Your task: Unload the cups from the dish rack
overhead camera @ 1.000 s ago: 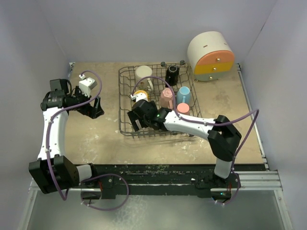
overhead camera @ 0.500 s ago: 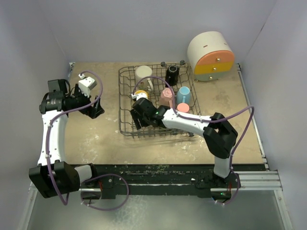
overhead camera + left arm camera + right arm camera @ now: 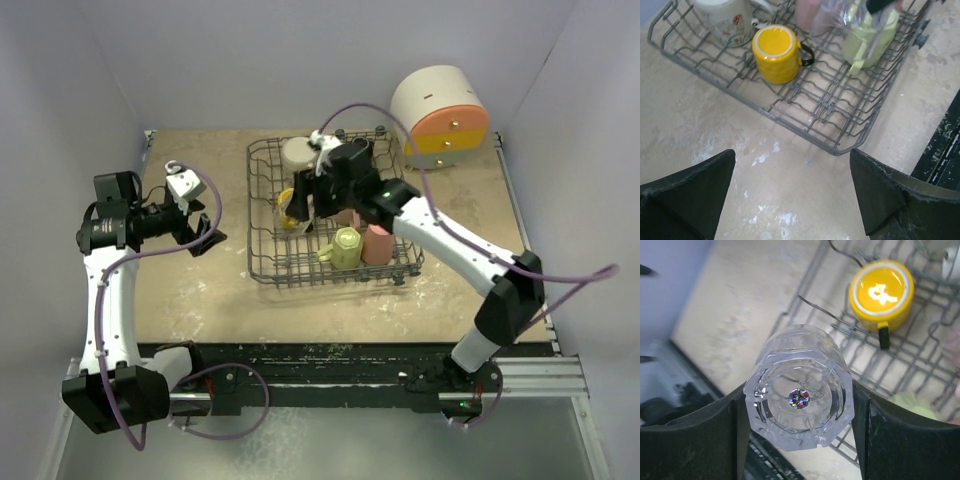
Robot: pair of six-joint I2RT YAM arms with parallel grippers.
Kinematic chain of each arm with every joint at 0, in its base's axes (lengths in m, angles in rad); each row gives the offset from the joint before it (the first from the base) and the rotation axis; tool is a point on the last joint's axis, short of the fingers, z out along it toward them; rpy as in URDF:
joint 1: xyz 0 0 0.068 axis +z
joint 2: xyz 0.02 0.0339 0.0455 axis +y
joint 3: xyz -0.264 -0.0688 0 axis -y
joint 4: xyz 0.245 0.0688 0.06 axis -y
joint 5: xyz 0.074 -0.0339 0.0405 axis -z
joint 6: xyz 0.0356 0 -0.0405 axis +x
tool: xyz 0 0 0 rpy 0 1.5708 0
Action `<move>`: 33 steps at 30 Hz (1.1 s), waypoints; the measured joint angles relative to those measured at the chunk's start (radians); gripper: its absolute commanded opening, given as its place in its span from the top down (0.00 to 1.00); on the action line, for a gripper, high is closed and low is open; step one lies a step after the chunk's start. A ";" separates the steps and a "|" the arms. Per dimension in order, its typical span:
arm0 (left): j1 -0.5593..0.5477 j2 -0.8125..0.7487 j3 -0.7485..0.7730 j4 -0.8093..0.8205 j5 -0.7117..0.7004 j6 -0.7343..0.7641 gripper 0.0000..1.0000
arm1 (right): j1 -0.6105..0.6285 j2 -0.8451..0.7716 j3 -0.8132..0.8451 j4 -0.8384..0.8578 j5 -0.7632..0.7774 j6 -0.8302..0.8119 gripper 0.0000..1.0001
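The right gripper (image 3: 799, 412) gripped the clear glass tumbler (image 3: 800, 390) above the left part of the dish rack (image 3: 262, 268), at upper centre of the top view. The left gripper (image 3: 790, 197) stood wide apart and empty over the table (image 3: 805, 165), left of the rack. An orange-yellow mug (image 3: 881, 292) sat inside the rack.

There's a round white container with orange and yellow drawers (image 3: 432, 105) parked in the far right corner of the tan table (image 3: 200, 290). The tabletop's pretty scuffed, with white smudges all over. Plain white walls (image 3: 250, 60) box it in, and a black strip (image 3: 330, 355) runs along the near edge.
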 measured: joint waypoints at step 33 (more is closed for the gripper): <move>-0.071 -0.167 0.040 0.512 0.367 -0.559 0.25 | -0.068 -0.044 -0.423 1.437 -0.715 1.193 1.00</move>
